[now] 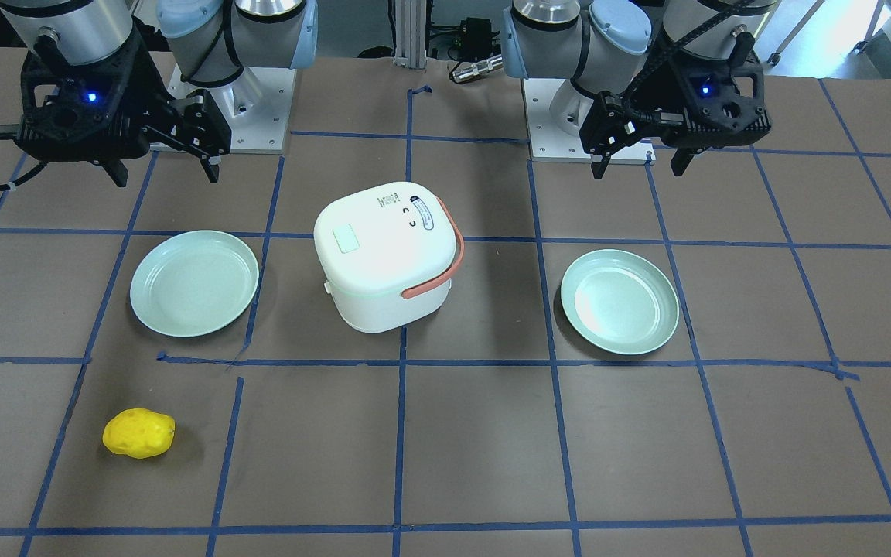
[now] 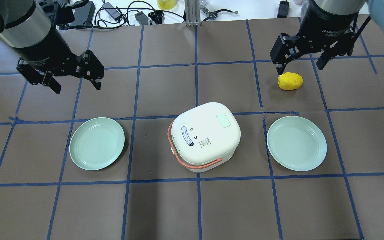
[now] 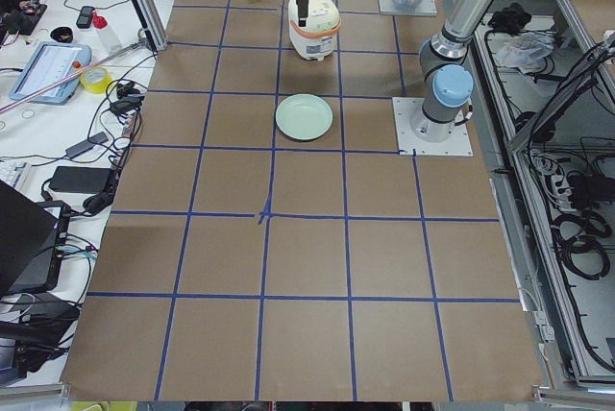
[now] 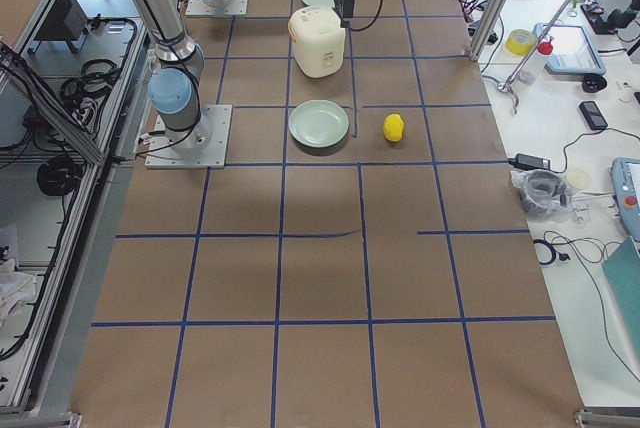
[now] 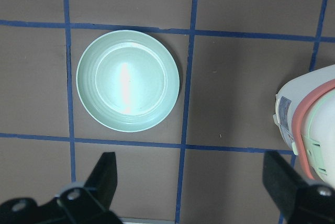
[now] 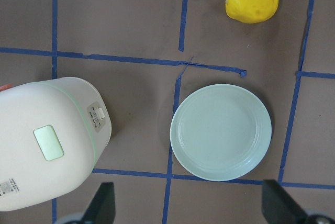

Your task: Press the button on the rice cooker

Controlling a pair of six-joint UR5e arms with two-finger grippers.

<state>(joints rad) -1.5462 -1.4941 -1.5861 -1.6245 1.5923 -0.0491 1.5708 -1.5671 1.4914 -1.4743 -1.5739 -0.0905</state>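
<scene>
Brown paper-covered desk (image 2: 192, 206) with a blue tape grid. White rounded rice cooker (image 2: 207, 135) sits mid-frame in the overhead view, lid shut. Left tool (image 2: 77, 85) hangs upper left and right tool (image 2: 300, 66) upper right. Both are spread wide, pinching nothing, well apart from the cooker.

Step looks like pre-approach, no contact yet. Pale green rectangular pad (image 2: 223, 120) on the lid's upper right is likely the button. Can't confirm, since a small latch (image 6: 97, 114) also shows on the cooker's side wall. Next move is probably the right tool, nearer that pad, coming over the lid and pushing down with one fingertip.

Pale green round plate (image 2: 97, 143) left of the cooker, second plate (image 2: 297, 143) right of it, both empty. Yellow lumpy potato-like object (image 2: 290, 81) lies just beneath the right tool in the overhead view and may need skirting. Orange handle (image 2: 198, 165) is folded at lower left, clear of the pad.
</scene>
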